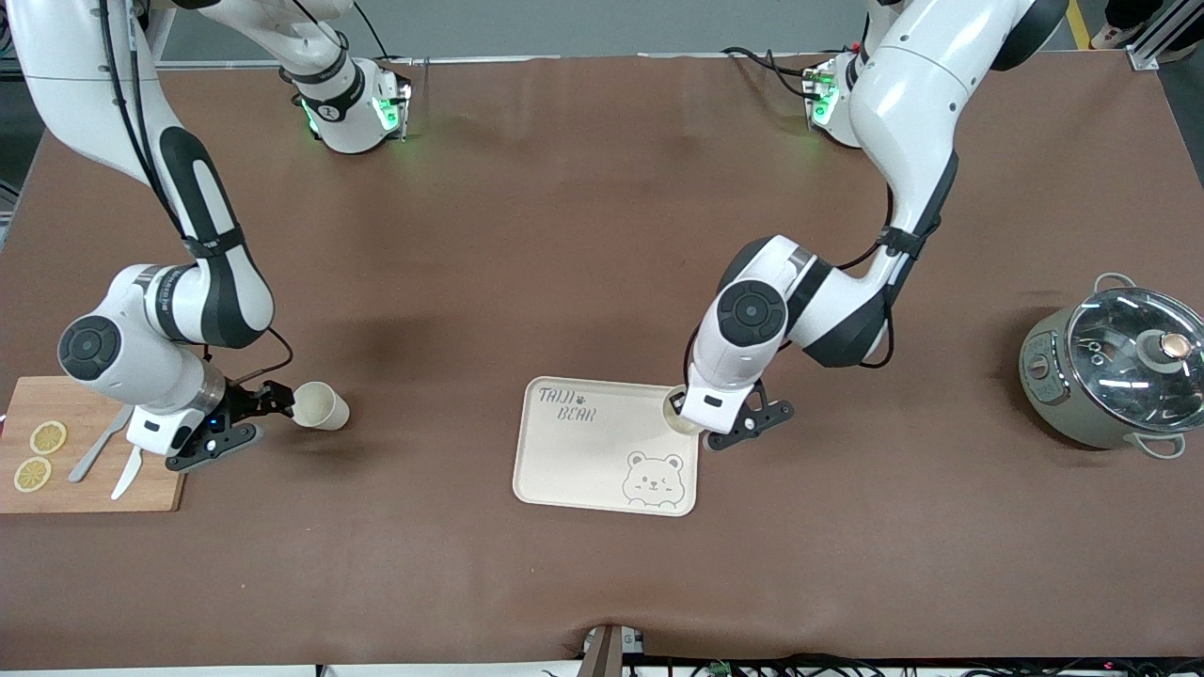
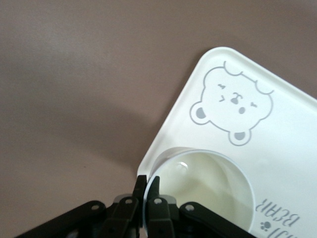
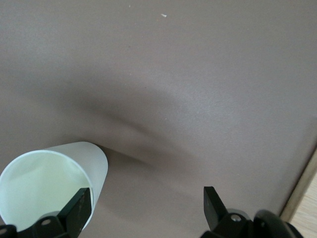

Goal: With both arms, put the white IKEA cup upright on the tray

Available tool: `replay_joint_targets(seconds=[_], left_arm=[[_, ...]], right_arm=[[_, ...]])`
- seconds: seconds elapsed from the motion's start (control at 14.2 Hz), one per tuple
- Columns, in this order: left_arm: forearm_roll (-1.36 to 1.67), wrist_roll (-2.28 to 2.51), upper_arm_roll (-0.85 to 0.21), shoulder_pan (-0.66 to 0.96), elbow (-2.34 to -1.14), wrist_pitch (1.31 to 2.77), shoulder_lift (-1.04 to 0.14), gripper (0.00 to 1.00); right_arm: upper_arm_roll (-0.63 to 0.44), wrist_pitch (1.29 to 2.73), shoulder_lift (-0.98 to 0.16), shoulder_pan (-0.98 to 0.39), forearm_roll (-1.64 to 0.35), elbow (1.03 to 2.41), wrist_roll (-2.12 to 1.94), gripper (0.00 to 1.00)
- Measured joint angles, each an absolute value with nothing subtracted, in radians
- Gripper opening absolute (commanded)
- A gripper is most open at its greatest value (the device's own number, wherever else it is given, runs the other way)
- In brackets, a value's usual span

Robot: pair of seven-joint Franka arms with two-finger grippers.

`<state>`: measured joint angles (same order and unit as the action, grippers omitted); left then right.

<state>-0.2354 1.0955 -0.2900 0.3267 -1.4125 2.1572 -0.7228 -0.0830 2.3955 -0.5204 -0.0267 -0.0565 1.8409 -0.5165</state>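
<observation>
On my screen the left gripper (image 1: 679,411) sits at the tray (image 1: 583,461) edge toward the left arm's end of the desk (image 1: 602,235). Its fingers (image 2: 154,191) pinch the rim of a white cup (image 1: 675,410) that is held upright, mouth up, over the tray corner beside the "TAIJI BEAR" lettering. In the left wrist view I see one finger inside the rim and one outside, closed narrow on the wall, with the bear-face drawing nearby.

The right gripper (image 1: 280,398) is low over the desk beside the wooden cutting board (image 1: 85,494). Its fingers are spread wide. A second white cup (image 1: 321,406) stands upright on the desk, mouth up, and one finger (image 3: 79,208) reaches into that mouth without clamping it.

On the board I see two lemon slices (image 1: 39,455) and cutlery (image 1: 113,451). A lidded pot (image 1: 1115,371) stands near the left arm's end of the desk.
</observation>
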Motion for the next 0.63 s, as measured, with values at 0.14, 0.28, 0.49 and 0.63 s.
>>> replay_joint_targets(seconds=[0.14,0.28,0.49,0.63], left_arm=[[-0.235,1.108,-0.289,0.336,-1.412,2.173,-0.725,0.00],[-0.235,1.115,-0.286,0.340,-1.412,2.189,-0.735,0.00],[-0.235,1.126,-0.286,0.343,-1.413,2.229,-0.759,0.00],[-0.235,1.132,-0.285,0.348,-1.413,2.264,-0.781,0.00]], right_arm=[[-0.083,2.396,-0.521,-0.032,-0.057,1.850,-0.516,1.00],[-0.083,2.397,-0.521,-0.038,-0.057,1.854,-0.516,1.00],[-0.083,2.397,-0.520,-0.045,-0.058,1.858,-0.516,1.00],[-0.083,2.419,-0.520,-0.047,-0.059,1.870,-0.516,1.00]])
